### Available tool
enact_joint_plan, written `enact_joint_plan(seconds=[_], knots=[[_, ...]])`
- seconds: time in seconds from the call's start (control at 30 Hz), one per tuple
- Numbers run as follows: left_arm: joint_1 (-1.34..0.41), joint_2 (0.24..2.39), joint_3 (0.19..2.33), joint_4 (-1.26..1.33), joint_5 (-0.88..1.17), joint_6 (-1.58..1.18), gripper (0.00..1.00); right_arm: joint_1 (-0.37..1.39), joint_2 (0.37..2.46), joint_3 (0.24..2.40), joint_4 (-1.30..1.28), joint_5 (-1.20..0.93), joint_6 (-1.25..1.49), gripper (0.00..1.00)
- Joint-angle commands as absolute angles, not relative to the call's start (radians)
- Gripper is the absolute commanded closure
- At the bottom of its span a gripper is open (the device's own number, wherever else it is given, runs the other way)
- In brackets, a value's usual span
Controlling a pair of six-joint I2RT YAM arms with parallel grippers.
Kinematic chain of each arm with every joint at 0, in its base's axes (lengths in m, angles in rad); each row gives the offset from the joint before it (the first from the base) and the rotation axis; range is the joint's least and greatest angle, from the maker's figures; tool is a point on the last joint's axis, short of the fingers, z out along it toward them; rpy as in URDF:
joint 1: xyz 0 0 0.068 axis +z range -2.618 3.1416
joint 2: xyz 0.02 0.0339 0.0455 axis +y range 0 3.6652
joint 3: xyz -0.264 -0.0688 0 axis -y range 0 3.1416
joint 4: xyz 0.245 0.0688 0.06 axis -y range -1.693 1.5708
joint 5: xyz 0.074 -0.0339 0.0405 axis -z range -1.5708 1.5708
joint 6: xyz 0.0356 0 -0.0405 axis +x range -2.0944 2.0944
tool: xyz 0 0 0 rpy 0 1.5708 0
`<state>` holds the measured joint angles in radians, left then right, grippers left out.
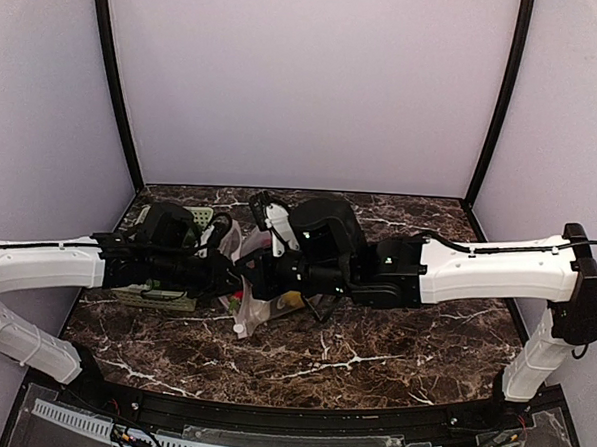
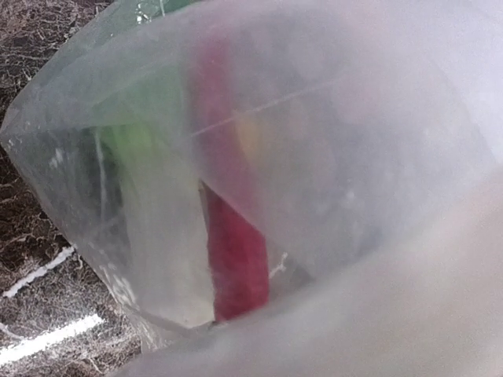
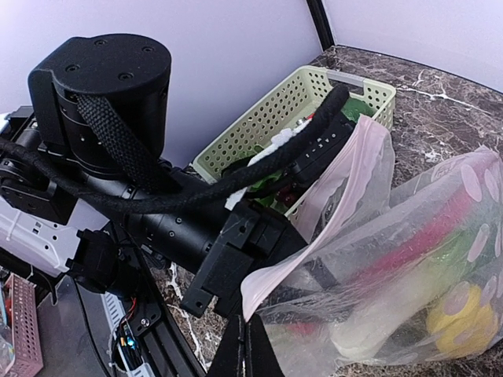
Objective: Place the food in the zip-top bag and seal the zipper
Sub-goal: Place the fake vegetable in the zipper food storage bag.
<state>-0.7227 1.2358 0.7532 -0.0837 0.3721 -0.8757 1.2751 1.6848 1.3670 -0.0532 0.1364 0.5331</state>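
The zip-top bag lay on the dark marble table, just beside the pale green basket and caught between the two arms. The left gripper and the right gripper met almost nose to nose at its mouth, so neither was clearly the nearer. From the right wrist view the lip of the bag ran as one long pale edge from the right gripper up toward the basket; the body with the food sagged away to the other side. The lip looked to me not yet pressed together; the zipper itself I could not pick out. Whether the left fingers pinched that lip I could not tell, for the plastic hid them; of the right hand I could not tell either. Inside the bag I counted one yellow lemon, one green leafy vegetable, one white piece and at least one red chili pepper; something green and something red showed in the basket too, unclear what.
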Motion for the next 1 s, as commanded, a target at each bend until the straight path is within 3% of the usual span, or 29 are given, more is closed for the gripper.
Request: enact_joint_plan(seconds=[0.0, 0.5, 0.97], knots=[[-0.719, 1.268, 0.786, -0.006, 0.325, -0.862, 0.88, 1.286, 1.665, 1.388, -0.015, 0.153, 0.568, 1.0], [-0.738, 1.346, 0.806, 0.083, 0.266, -0.861, 0.87, 1.283, 1.664, 1.38, -0.021, 0.221, 0.618, 1.0], [-0.813, 1.333, 0.772, -0.037, 0.179, -0.763, 0.84, 1.253, 1.664, 1.39, -0.025, 0.264, 0.652, 1.0]])
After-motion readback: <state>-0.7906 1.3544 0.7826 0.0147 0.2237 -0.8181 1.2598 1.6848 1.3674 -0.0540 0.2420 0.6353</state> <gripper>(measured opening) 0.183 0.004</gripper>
